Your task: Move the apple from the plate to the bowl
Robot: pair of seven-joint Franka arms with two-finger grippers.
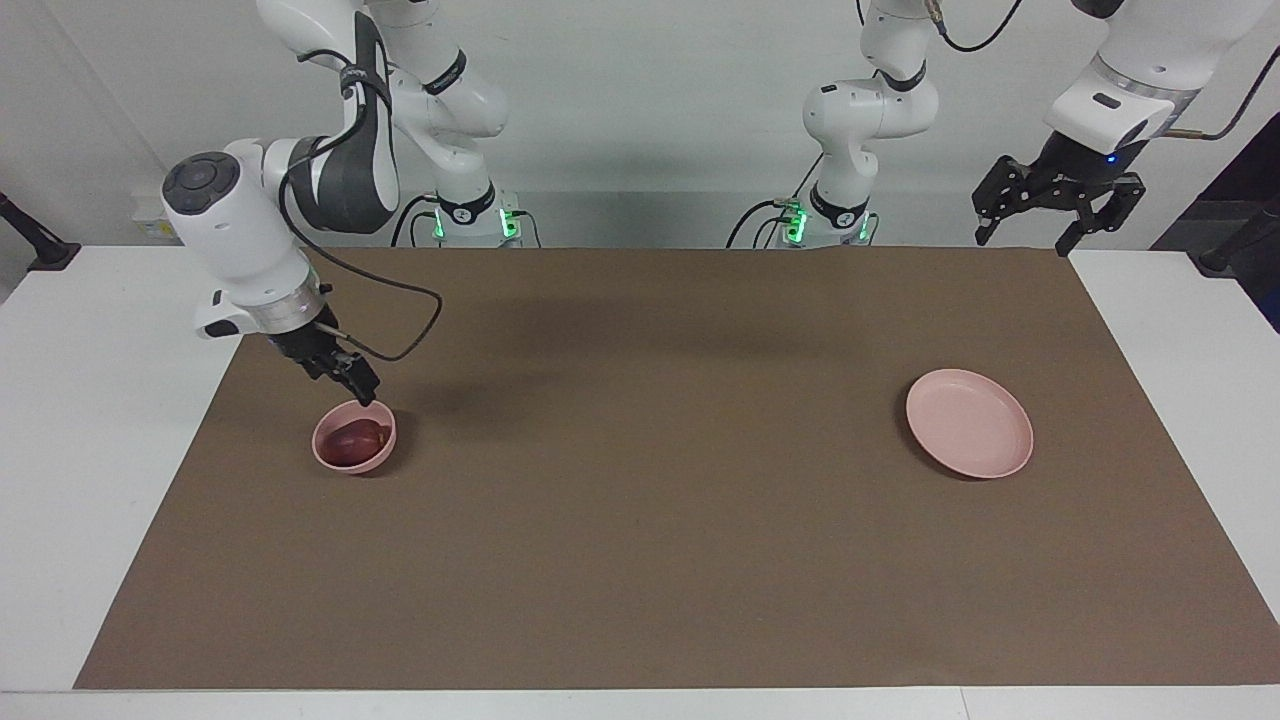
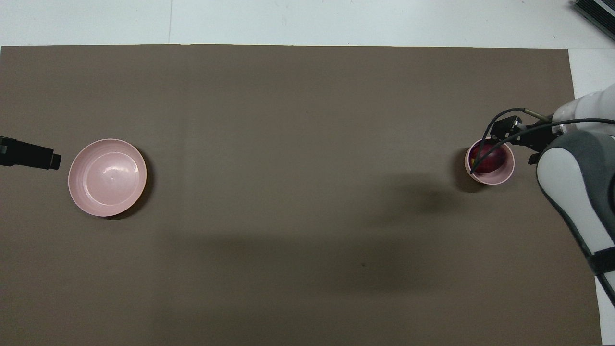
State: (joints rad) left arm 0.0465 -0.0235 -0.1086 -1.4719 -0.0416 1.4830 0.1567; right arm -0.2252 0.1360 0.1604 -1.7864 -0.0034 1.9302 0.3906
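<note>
Since the apple (image 1: 352, 438) already sits inside the bowl (image 1: 353, 437) toward the right arm's end of the table, what matters now is how the right gripper (image 1: 352, 382) stands to it: it hangs just above the bowl's rim on the side nearer the robots, pointing straight down, with its fingers apart and nothing in them. Judging by that, the drop is done and the way out is up and clear of the rim. Toward the other end, the plate (image 1: 969, 422) lies bare, and the left gripper (image 1: 1056, 200) waits open, high above that end of the mat.
</note>
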